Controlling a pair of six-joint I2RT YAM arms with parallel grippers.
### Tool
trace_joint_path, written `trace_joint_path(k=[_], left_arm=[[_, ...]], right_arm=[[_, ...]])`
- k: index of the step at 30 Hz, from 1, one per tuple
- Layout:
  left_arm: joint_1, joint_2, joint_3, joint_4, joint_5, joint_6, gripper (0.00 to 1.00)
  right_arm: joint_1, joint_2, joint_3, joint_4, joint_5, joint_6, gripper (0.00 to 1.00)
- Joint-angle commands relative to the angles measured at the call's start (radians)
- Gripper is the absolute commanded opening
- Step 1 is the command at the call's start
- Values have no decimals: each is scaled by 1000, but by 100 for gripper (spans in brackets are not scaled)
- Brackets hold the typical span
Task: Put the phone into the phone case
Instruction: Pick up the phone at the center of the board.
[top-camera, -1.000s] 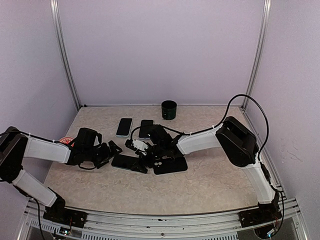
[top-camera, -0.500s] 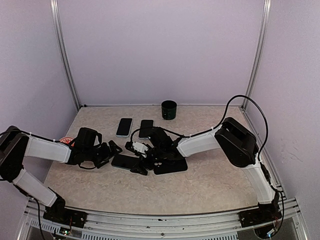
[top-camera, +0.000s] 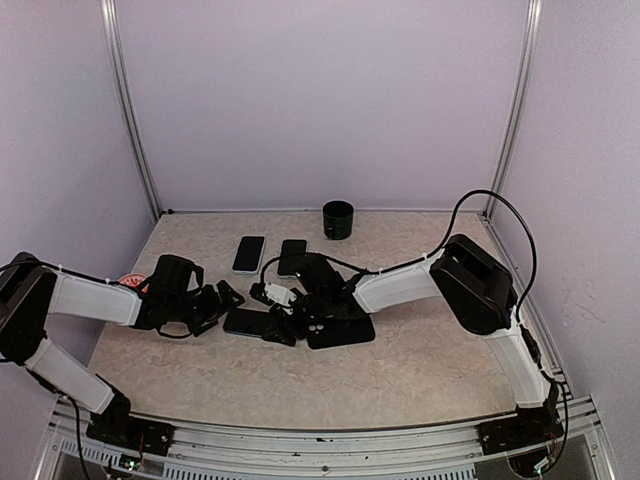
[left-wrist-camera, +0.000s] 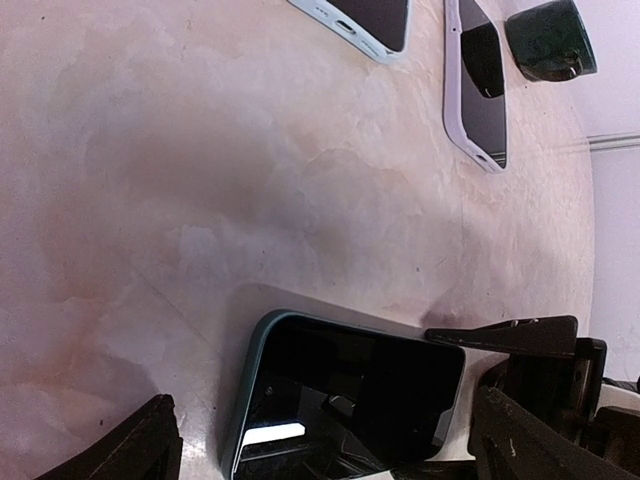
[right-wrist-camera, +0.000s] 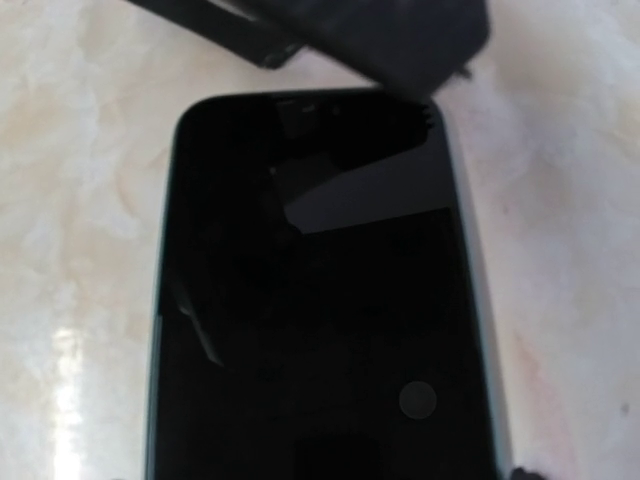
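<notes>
the black phone case (top-camera: 340, 330) lies flat in the middle of the bench (top-camera: 430, 380), the dark phone (left-wrist-camera: 350, 395) screen up just to its left. the left fingers (left-wrist-camera: 150, 455) stand spread wide at the phone's left end, clear of it; the right fingers (left-wrist-camera: 510, 337) sit over its right end, grip or gap i cannot tell. behind lie two more phones (top-camera: 249, 254), a dark cup (top-camera: 338, 219) by the far edge

White shells cover the left arm (top-camera: 92, 298) and right arm (top-camera: 398, 286) between black joints, black cables (top-camera: 487, 191) looping alongside.
</notes>
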Motion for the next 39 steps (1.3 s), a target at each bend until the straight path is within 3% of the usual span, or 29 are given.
trace_joint_path(k=[1, 6, 15, 39], left_arm=[[11, -32, 3, -11, 4, 9, 99], [20, -52, 0, -25, 3, 13, 99], [38, -35, -5, -40, 9, 34, 99], [41, -2, -102, 136, 190, -8, 93]], right_arm=[[8, 16, -10, -61, 2, 7, 73], [8, -3, -40, -42, -24, -2, 60], [8, -75, -130, 73, -35, 3, 61], [8, -187, -288, 322, -70, 70, 60]])
